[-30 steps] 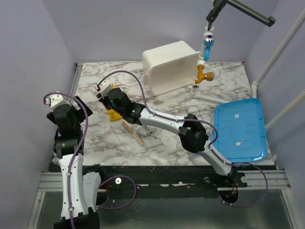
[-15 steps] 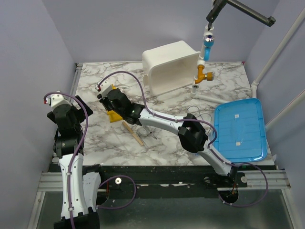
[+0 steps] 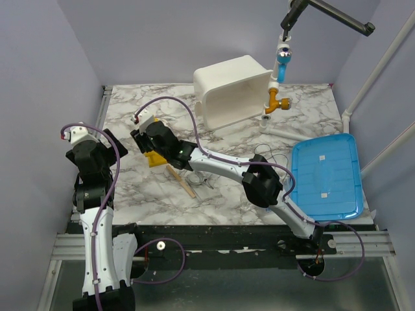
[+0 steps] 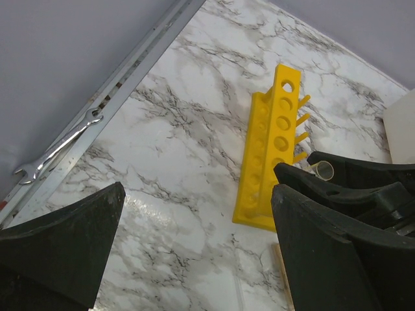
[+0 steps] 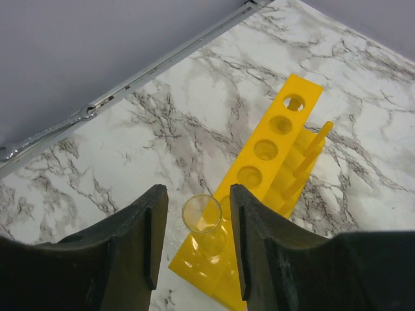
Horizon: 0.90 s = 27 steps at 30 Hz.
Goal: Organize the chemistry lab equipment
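Right gripper [image 5: 197,201]: you're releasing a clear tube [image 5: 202,223], fingers opening around it
Tube: standing upright in a hole near the end of the yellow rack [image 5: 272,146]
Rack: lying flat toward the table's [image 3: 130,194] left edge, midway between near and far edges
Left gripper [image 4: 198,214]: you're hovering it by the left edge, jaws gaping wide, carrying nothing
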### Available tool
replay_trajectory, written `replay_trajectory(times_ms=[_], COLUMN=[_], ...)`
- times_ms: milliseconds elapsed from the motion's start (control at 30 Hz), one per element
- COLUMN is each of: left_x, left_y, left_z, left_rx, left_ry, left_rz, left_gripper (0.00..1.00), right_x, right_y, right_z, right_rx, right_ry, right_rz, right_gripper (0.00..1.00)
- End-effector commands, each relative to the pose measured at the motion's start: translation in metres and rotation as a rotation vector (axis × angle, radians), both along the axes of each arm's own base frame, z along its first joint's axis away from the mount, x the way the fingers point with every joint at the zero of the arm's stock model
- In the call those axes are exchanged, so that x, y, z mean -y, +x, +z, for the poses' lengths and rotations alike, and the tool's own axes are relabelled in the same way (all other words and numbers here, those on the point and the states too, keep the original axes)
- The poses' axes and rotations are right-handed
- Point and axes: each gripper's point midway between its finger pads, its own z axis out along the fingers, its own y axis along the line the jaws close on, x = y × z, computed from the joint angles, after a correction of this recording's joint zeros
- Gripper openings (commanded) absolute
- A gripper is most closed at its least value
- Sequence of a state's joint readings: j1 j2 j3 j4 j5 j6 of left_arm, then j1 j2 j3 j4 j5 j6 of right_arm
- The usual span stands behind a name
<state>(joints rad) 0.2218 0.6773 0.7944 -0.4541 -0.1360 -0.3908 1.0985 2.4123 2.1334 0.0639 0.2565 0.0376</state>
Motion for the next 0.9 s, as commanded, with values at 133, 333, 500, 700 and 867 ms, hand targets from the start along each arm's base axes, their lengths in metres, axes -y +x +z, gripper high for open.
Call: replay_trajectory(times_ms=[133,333,500,700,867], left_x=[0.006,0.012,0.014,0.015,0.019], left_y=[0.005,0.013,0.033,0.067,0.093], left_z=[0.006,0.013,0.02,0.03,0.018], left_rx=[0.032,0.059,0.029,-0.011,-0.101], left_ry=[-0.018,-0.016,-0.036,-0.059,-0.093], left_rz=[-0.04,-0.083,-0.132,-0.189,-0.245], left_gripper=[0.99,0.99,0.99,0.98,0.96], right_x=[0.007,0.02,0.044,0.08,0.121], right_y=[-0.008,-0.024,-0.041,-0.054,-0.052], right_z=[0.017,0.062,0.097,0.121,0.133], right_rx=[0.003,0.035,0.039,0.024,-0.011], right_ry=[0.01,0.086,0.157,0.197,0.242], right_rz=[0.002,0.049,0.065,0.035,-0.04], right_gripper=[0.7,0.87,0.9,0.92,0.94])
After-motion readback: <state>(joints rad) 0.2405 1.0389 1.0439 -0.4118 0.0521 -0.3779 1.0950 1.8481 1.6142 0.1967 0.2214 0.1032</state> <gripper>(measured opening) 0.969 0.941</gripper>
